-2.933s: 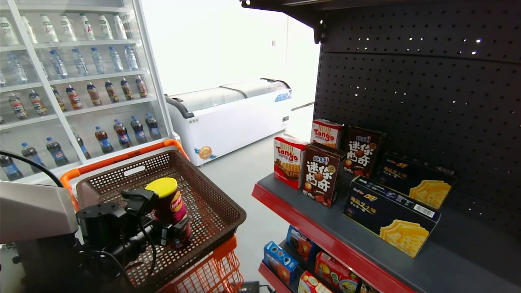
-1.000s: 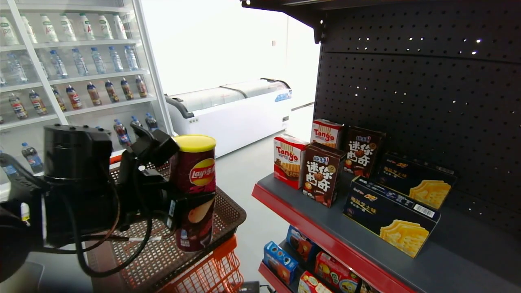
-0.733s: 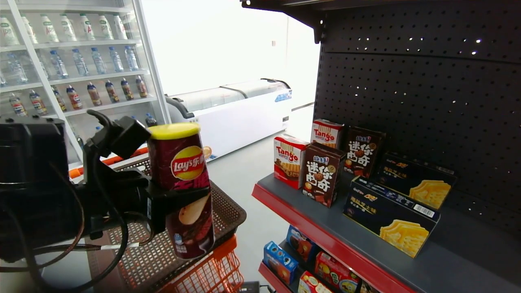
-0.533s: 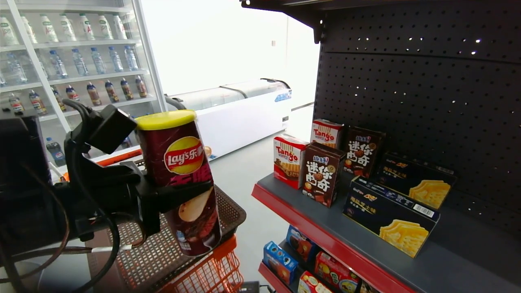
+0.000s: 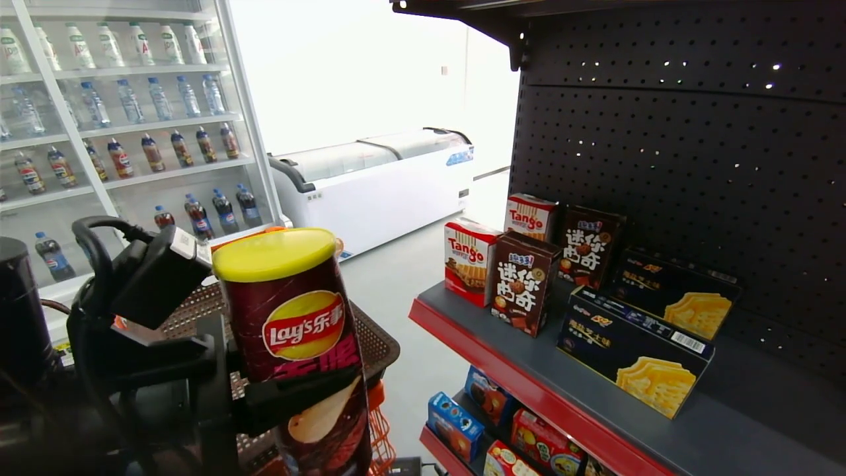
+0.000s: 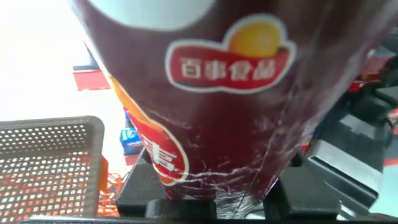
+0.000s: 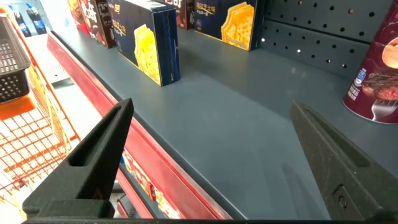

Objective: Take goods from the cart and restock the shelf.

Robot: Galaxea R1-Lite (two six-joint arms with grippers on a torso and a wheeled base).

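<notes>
Left gripper [image 5: 301,400] is clamped on the yellow-lidded crisp can [image 5: 291,324], held upright above the brown cart basket [image 5: 380,338], left of the shelf [image 5: 562,385]. Right gripper [image 7: 211,112] is spread wide over the shelf deck. A second can [image 7: 376,81], apparently similar, stands nearby.

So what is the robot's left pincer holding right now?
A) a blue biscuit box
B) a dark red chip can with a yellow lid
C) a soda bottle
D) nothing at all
B: the left pincer is clamped around a dark red chip can topped by a yellow lid.
</notes>
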